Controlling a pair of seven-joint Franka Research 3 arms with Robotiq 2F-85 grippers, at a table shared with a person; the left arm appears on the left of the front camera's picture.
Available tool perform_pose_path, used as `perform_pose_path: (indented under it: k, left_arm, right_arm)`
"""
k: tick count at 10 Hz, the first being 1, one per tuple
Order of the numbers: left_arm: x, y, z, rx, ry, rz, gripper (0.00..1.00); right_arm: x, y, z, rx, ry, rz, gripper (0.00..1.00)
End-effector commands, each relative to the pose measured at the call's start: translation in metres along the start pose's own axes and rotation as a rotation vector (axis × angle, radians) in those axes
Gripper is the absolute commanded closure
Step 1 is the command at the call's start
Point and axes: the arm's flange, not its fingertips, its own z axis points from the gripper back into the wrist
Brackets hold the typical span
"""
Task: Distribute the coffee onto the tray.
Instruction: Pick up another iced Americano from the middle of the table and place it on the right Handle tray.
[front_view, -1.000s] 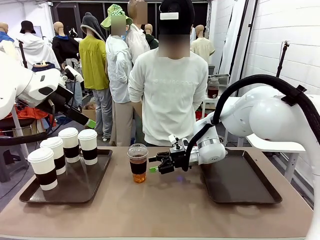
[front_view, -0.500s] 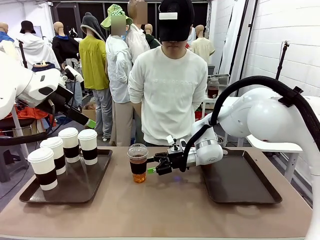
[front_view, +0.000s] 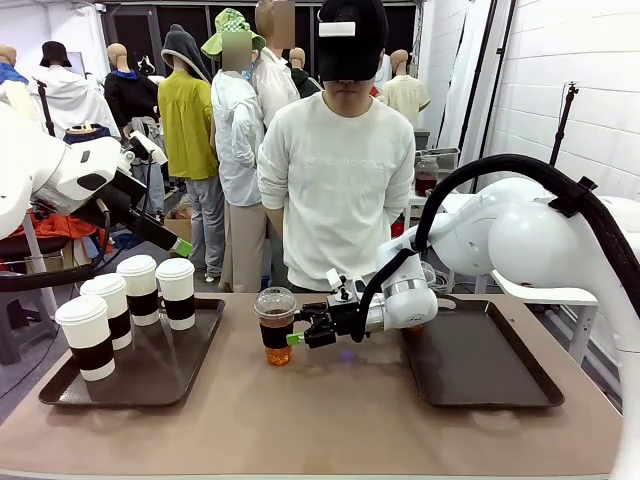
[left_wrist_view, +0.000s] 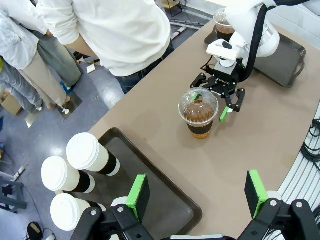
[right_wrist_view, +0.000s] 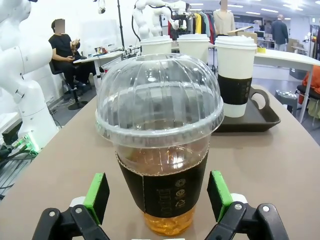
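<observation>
one iced coffee (right_wrist_view: 161, 145) between right gripper (right_wrist_view: 159, 196) fingers

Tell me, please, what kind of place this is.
Probably a robotics lab staged like a café: two white robot arms work at a table with trays, paper cups and an iced coffee, a person watching.

Front camera faces across the table (front_view: 300, 420); left wrist looks down, right wrist close, sharing the iced coffee (right_wrist_view: 160, 145).
</observation>
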Motion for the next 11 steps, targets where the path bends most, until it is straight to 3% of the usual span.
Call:
perform_pose_path:
  k: [1,11]
  left_arm:
    - [-0.001,0.001,0.001,-0.019,-0.004,-0.011,0.00]
    - [-0.001,0.001,0.001,-0.019,-0.004,-0.011,0.00]
  right_arm:
    - [-0.001,-0.008,-0.009,0.004,-0.014,0.003,0.00]
    - [-0.003,-0.017,-0.039,0.089,-0.003,-0.052,0.00]
